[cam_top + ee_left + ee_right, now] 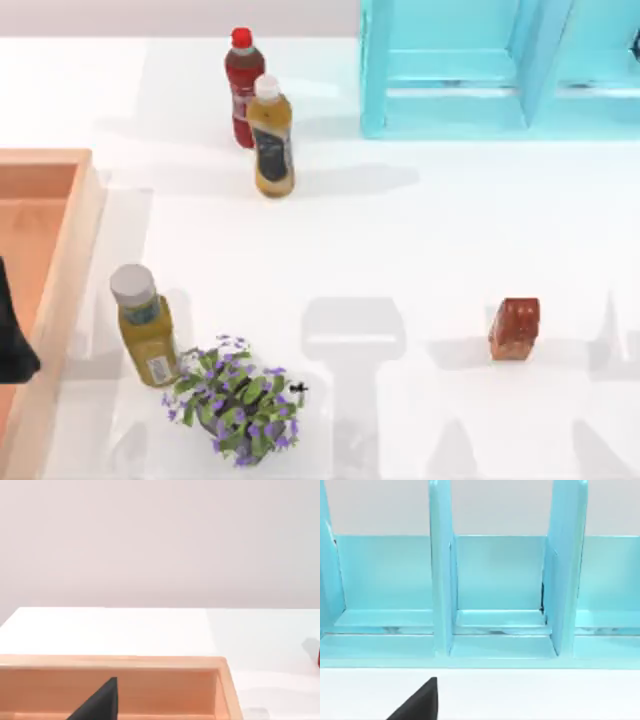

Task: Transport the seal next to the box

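The seal (514,328) is a small reddish-brown mottled block standing alone on the white table at the front right. The box (78,250) is a large light-orange wooden tray with thick walls at the table's left edge, far from the seal. My left arm's dark end (12,345) hangs over the box's inside at the far left. In the left wrist view a dark part of my left gripper (100,704) shows above the box's inner wall (115,662). In the right wrist view a dark part of my right gripper (420,704) faces the turquoise shelf (495,580).
A yellow bottle with a grey cap (145,325) and a purple-flowered plant (238,400) stand just right of the box. A red bottle (242,85) and a brown bottle with a white cap (271,140) stand at the back. The turquoise shelf (480,70) fills the back right.
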`<state>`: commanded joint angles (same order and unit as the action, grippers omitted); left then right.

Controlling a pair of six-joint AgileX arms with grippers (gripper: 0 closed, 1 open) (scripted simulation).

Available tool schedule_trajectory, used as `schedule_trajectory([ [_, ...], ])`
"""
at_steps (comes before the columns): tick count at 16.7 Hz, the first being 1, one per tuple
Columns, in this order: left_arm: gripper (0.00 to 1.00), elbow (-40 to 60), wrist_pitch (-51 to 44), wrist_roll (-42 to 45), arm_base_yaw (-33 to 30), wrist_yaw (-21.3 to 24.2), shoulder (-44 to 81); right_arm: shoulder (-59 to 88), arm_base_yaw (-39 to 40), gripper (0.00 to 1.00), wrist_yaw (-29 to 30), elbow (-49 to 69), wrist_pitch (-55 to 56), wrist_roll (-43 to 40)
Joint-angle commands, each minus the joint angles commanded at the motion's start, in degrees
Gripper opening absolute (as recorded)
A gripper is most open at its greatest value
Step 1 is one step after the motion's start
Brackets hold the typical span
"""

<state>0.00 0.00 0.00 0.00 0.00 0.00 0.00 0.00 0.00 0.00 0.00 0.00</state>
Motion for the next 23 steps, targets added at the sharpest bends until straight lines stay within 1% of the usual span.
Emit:
schedule_trajectory([
  [4,1.00,1.5,-0.6,-0.5,-1.2,0.1,1.4,0.0,0.0,1.00,0.0,0.0,0.0,0.0],
  [7,1.00,8.3,-3.5,-3.0,-6.1,0.5,8.0,0.0,0.0,1.00,0.0,0.0,0.0,0.0],
  [9,1.00,15.8,-6.4,-5.5,-10.8,0.7,15.1,0.0,0.0,1.00,0.0,0.0,0.0,0.0],
  [12,1.00,31.5,-12.4,-10.4,-19.2,0.7,29.7,0.0,0.0,1.00,0.0,0.0,0.0,0.0],
  [15,1.00,51.4,-20.4,-16.3,-28.2,0.2,48.1,0.0,0.0,1.00,0.0,0.0,0.0,0.0],
  [20,1.00,86.5,-37.5,-27.3,-42.3,-1.3,82.0,0.0,0.0,1.00,0.0,0.0,0.0,0.0],
  [23,1.00,104.8,-48.9,-34.1,-49.2,-2.6,100.7,0.0,0.0,1.00,0.0,0.0,0.0,0.0],
])
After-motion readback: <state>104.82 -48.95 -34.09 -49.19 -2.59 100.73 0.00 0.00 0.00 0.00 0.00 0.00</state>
